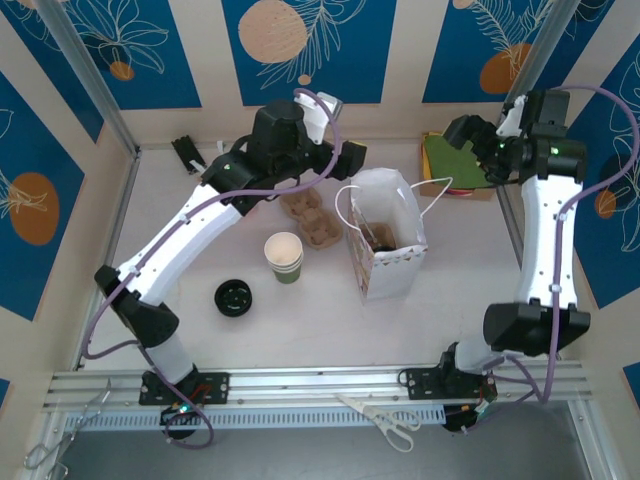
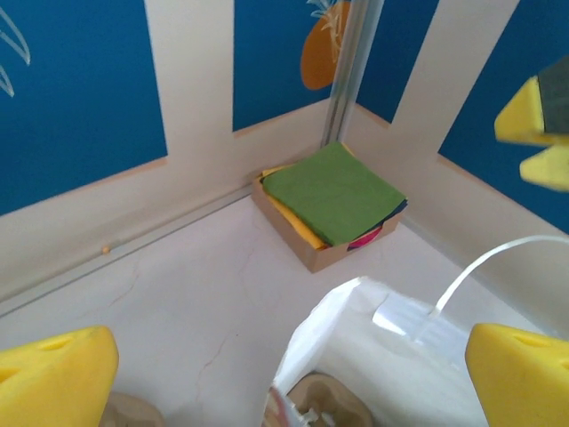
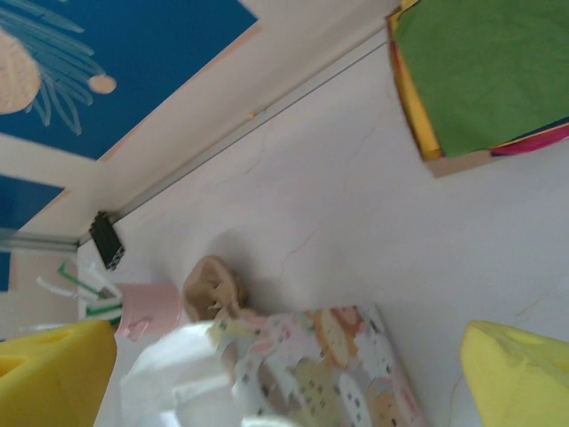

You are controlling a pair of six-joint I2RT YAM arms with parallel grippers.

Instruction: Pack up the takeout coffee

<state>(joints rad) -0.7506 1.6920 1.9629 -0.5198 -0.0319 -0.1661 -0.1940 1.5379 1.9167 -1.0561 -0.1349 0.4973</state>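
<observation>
Ok so my read: the takeout coffee (image 1: 379, 238) is that dark round shape down inside the white bag (image 1: 388, 270). I can't be 100% sure from above, but it looks like a lid. If that's right, the step in hand is basically getting the left pincer (image 2: 292, 365) away cleanly. Its fingers are spread wide with nothing between them, hovering just over the bag's mouth.

I'd lift it straight up first, not sideways. The handle loop (image 2: 484, 262) arcs right by one of its fingers, and a snag would probably tip the light paper bag over on the desk (image 1: 300, 335).

From the left pincer the coffee is below and a bit ahead, under the rim. The right pincer (image 3: 289, 356) is spread wide and empty too, up by the napkin stack (image 3: 484, 71). The bag is below and in front of it, and the coffee is well apart from it.

Don't mix it up with the lidless green cup (image 1: 284, 257) or the loose black lid (image 1: 233, 297). Both sit back toward the arm's base from the left pincer.
</observation>
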